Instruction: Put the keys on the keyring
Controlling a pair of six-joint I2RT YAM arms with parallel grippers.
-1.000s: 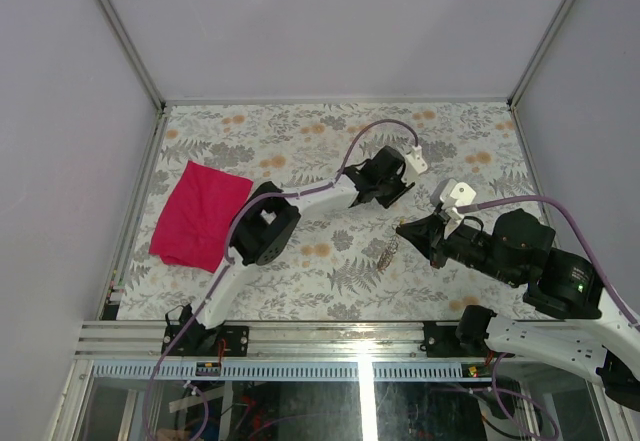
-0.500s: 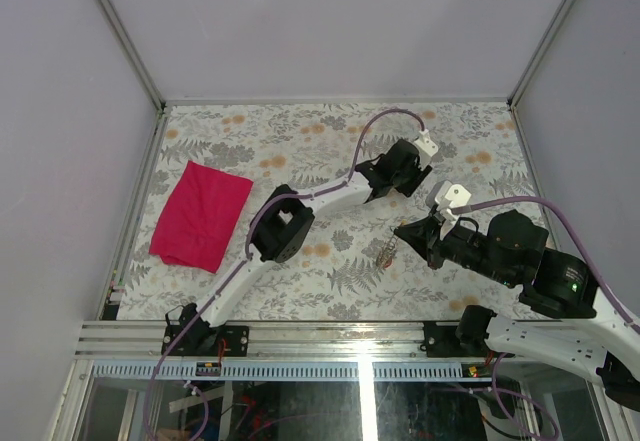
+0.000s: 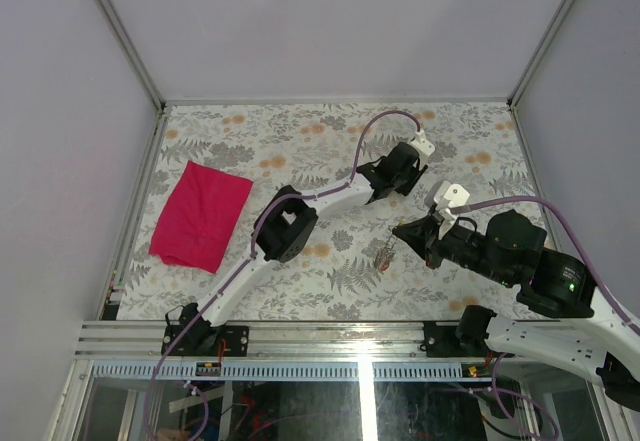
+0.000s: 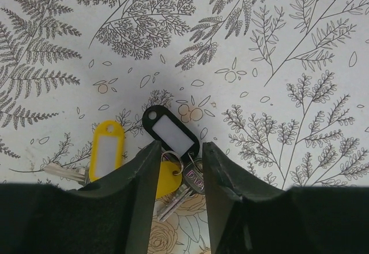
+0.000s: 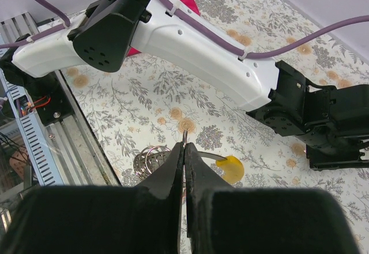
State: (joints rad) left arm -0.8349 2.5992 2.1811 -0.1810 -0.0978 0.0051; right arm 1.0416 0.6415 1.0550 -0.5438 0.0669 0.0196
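My left gripper (image 4: 180,153) is open, low over the flowered table. Its jaws stand either side of a small bunch: a black tag with a white label (image 4: 170,130), a yellow-capped key (image 4: 163,178) and a dark-headed key (image 4: 196,179) on a small ring. A yellow tag (image 4: 106,150) with a bare key lies just left of it. My right gripper (image 5: 184,147) is shut on a thin metal ring. The coiled keyring (image 5: 149,159) hangs at its left, a yellow-capped key (image 5: 230,169) at its right. In the top view this bunch (image 3: 385,253) hangs below the right gripper (image 3: 403,231).
A red cloth (image 3: 200,213) lies on the left of the table. The left arm's white link (image 5: 196,41) stretches across just beyond my right gripper. The metal frame rail (image 3: 300,336) runs along the near edge, and grey walls close the other sides.
My left gripper has swung right and farther from the bases, now above the key bunch. My right gripper has shifted slightly left with the ring still in it.
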